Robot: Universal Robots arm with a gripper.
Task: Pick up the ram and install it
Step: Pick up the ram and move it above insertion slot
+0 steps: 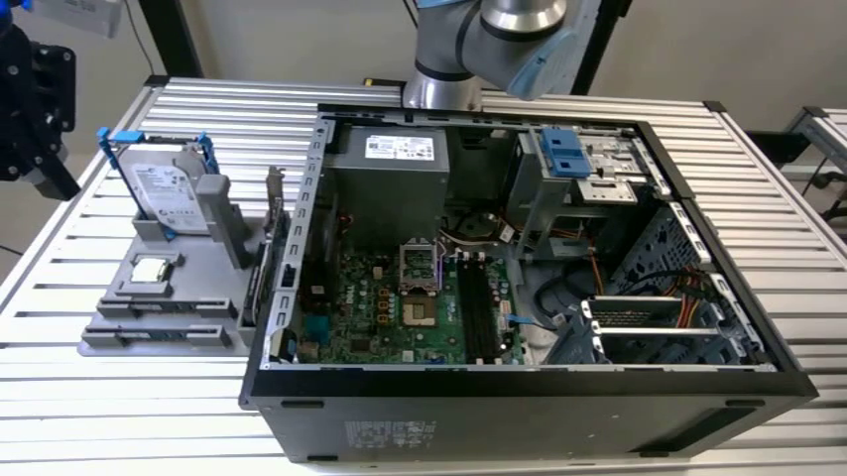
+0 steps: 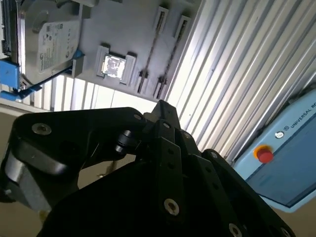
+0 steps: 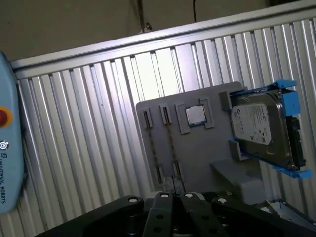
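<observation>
Where the exterior view's left edge cut it off, the black gripper showed only in part. Next right, on the table (image 1: pixel 198 109), one grey fixture (image 1: pixel 95 337) carried one drive (image 1: pixel 170 193) upright, one chip (image 1: pixel 154 268) flat, and two grooves.

Ram (image 1: pixel 179 334): a thin bluish-green strip in the groove nearest the camera, not in the gripper (image 3: pixel 177 193). It sat edge-on in both wrist views, so its chips could not be counted. Whether the second groove held another stick could not be told.

One open case (image 1: pixel 530 385) stood just beside the fixture. One board (image 1: pixel 384 307) lay inside, its long slots too dark to read. Arm (image 1: pixel 490 40): cropped at the top edge.

In the first wrist view the gripper's two fingers were drawn together with nothing between them, its body out of frame. One pendant (image 2: pixel 291 168), partly cut off, showed in the second wrist view.
</observation>
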